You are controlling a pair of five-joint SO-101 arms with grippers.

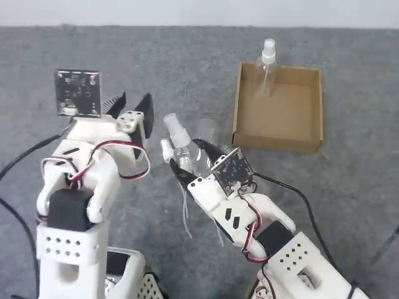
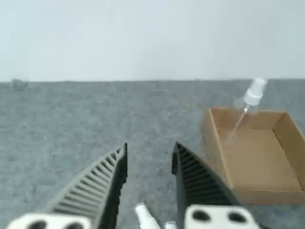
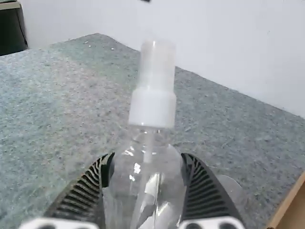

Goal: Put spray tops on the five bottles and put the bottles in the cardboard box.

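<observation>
Your right gripper (image 1: 192, 159) sits near the table's centre, jaws closed snugly on the clear body of a bottle (image 3: 143, 188) with its spray top (image 3: 153, 90) already on. Your left gripper (image 1: 132, 104) hangs at 10 o'clock from that bottle, jaws partly open with nothing between them. The box (image 1: 277, 141) lies at 2 o'clock on the table (close beside the right gripper). A second bottle (image 1: 268, 67), also topped, stands in its 11 o'clock corner.
</observation>
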